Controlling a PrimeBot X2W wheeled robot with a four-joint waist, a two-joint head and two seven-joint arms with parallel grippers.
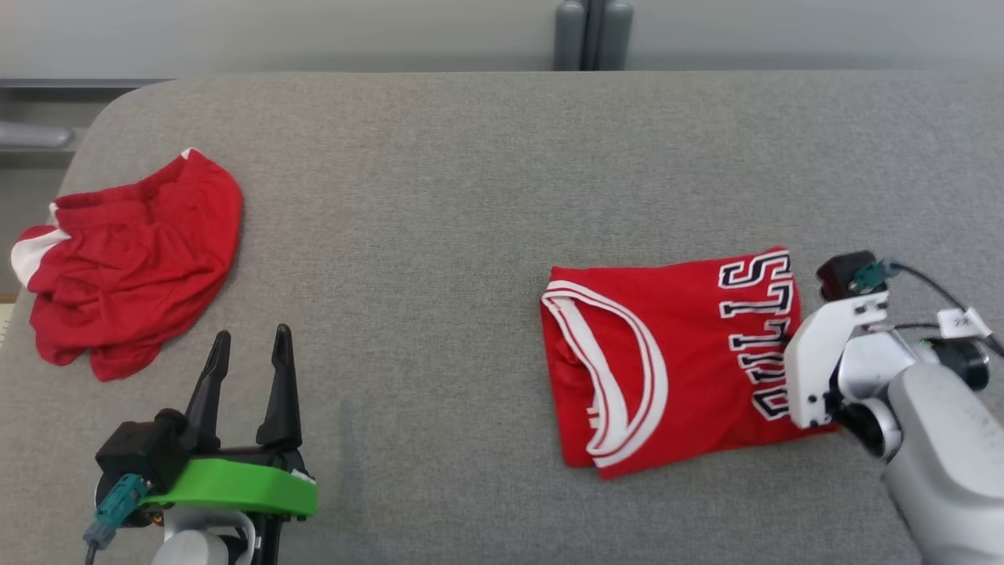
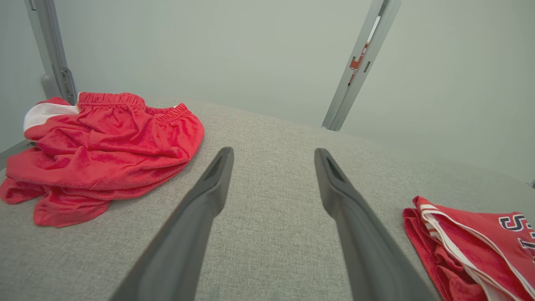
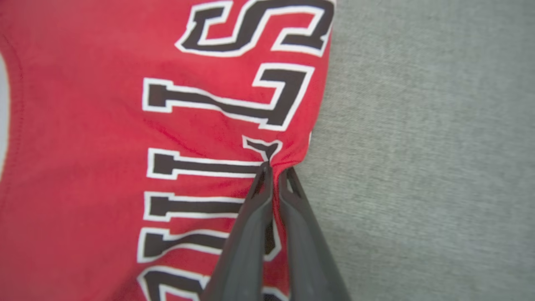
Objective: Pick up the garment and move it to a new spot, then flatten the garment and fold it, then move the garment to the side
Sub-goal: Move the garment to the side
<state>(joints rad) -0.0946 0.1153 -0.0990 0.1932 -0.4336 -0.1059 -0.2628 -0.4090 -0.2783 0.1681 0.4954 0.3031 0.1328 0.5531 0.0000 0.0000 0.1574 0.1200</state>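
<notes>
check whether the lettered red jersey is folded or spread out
Folded: the jersey lies as a compact rectangle, with stacked cloth layers showing at its collar end.

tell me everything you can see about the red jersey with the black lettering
The jersey is red, of thin sporty-looking fabric, with black letters outlined in white and a white-striped trimmed opening. It is folded into a rough rectangle and lies flat on the grey cloth-covered surface, at the robot's right. The right gripper is shut on its lettered edge, and the fabric puckers there.
</notes>
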